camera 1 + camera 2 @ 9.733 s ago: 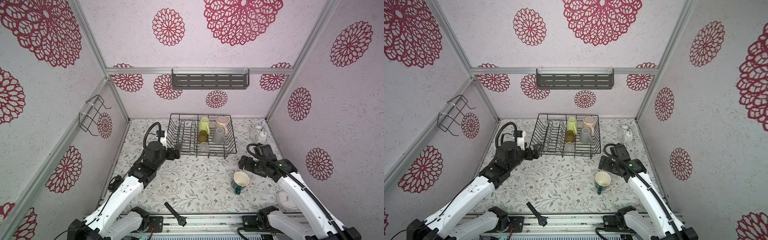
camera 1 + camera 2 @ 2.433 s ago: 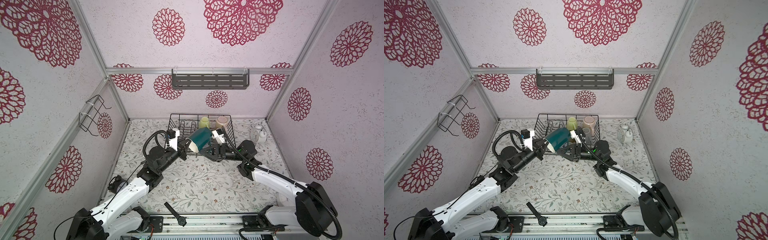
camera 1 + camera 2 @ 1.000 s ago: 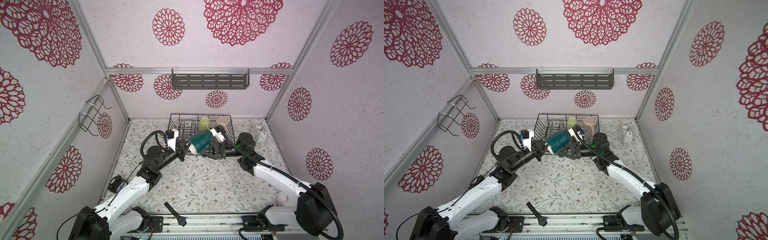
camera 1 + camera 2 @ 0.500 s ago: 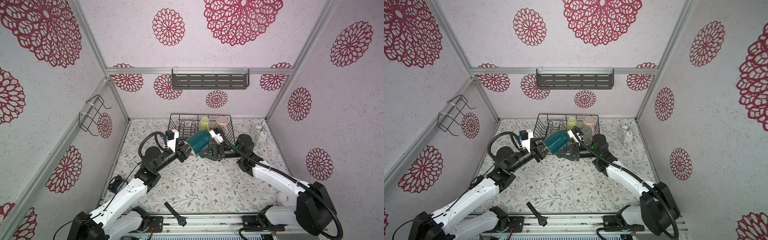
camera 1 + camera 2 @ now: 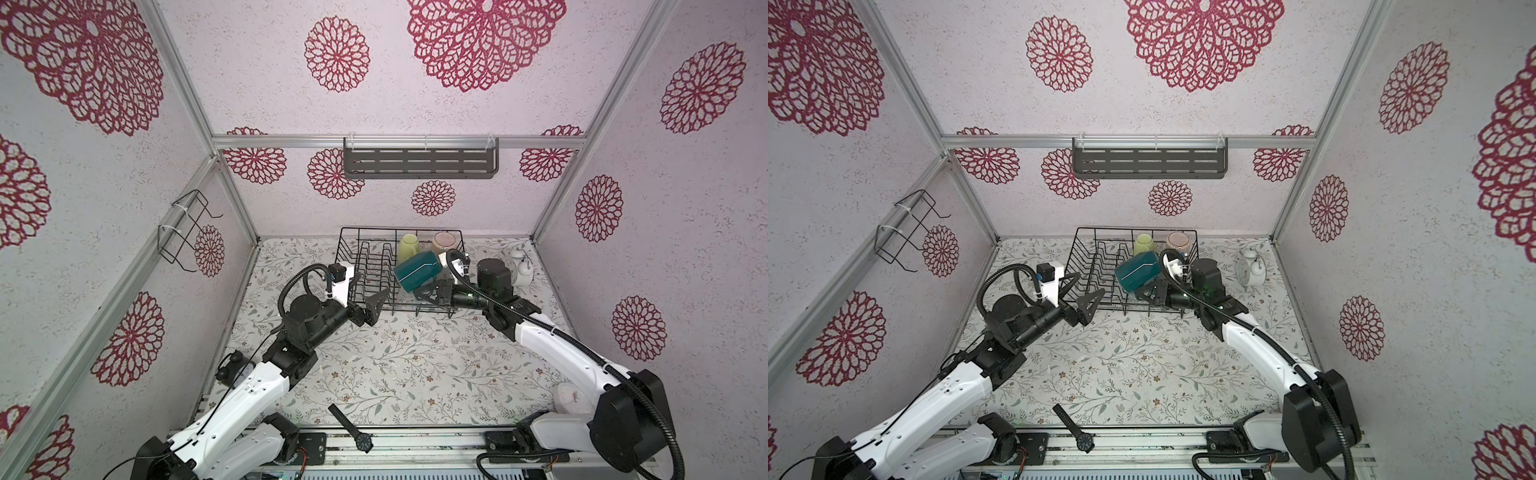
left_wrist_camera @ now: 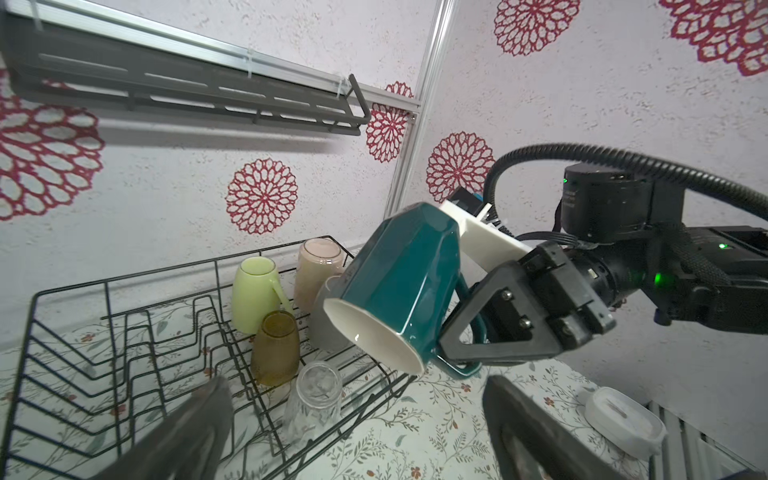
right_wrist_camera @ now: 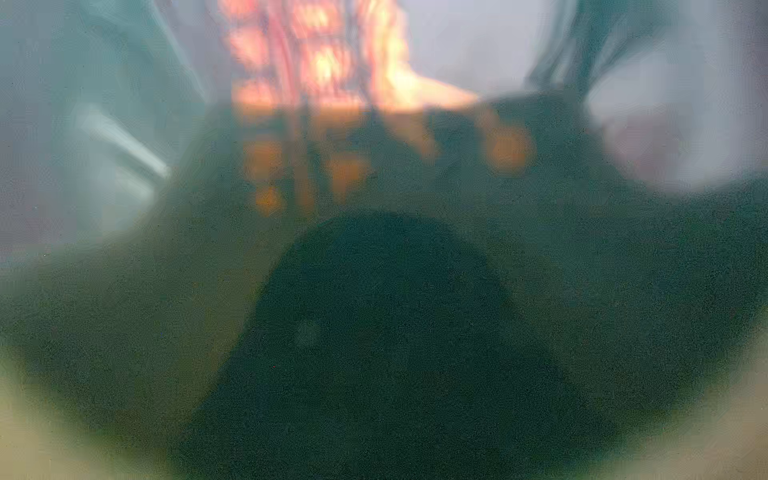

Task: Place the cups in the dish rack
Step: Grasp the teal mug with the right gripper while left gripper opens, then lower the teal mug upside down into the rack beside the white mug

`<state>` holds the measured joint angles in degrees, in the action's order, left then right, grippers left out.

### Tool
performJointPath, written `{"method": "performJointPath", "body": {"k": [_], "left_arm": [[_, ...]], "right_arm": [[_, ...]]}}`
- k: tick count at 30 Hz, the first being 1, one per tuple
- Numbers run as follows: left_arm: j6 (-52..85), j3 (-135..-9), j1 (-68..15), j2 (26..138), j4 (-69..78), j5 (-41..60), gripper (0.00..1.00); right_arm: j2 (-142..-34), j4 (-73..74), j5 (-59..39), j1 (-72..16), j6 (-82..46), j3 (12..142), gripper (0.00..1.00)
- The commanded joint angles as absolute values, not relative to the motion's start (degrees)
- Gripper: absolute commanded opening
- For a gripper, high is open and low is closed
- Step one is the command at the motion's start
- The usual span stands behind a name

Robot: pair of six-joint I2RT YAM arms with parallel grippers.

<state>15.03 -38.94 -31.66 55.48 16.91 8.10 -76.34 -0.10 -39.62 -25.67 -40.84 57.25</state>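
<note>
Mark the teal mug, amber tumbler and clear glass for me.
Teal mug [image 6: 402,276]: left wrist view, on its faceted side.
Amber tumbler [image 6: 275,351]: left wrist view, middle of its wall.
Clear glass [image 6: 311,405]: left wrist view, middle of its wall.

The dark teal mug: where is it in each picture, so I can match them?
In a top view: dark teal mug, just right of centre, tipped above the dish rack.
In a top view: same mug, just left of centre.
Left wrist: the mug mid-picture, mouth tilted downward.
Right wrist: only a dark green blur; cannot tell.
Shared landmark, except in that blur: the yellow-green mug standing in the rack.
</note>
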Motion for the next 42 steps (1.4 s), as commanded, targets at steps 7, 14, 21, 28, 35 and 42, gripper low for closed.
{"method": "performJointPath", "body": {"k": [7,14,21,28,35,42], "left_arm": [[13.3,-39.1,-32.0,51.5,6.3,-13.2,0.97],[14.2,-38.2,-31.5,49.7,0.1,-26.4,0.97],[16.0,-37.9,-30.0,48.1,-1.3,-29.4,0.97],[13.8,-43.2,-28.4,45.6,-10.3,-29.0,0.97],[17.2,-41.5,-26.9,42.3,-12.4,-31.1,0.97],[18.3,-40.5,-25.1,40.9,-12.8,-31.2,0.97]], "right_arm": [[-85.1,-25.9,-7.7,-24.6,-16.6,73.0,0.0],[-89.8,-25.2,-0.7,-24.7,-13.0,74.6,0.0],[-92.4,-26.0,1.0,-24.7,-2.4,76.6,0.0],[-94.5,-25.9,-0.8,-24.7,13.8,75.9,0.0],[-97.1,-26.0,0.2,-23.3,21.6,79.0,0.0],[-103.6,-36.5,-8.2,-20.2,32.1,86.3,0.0]]}}
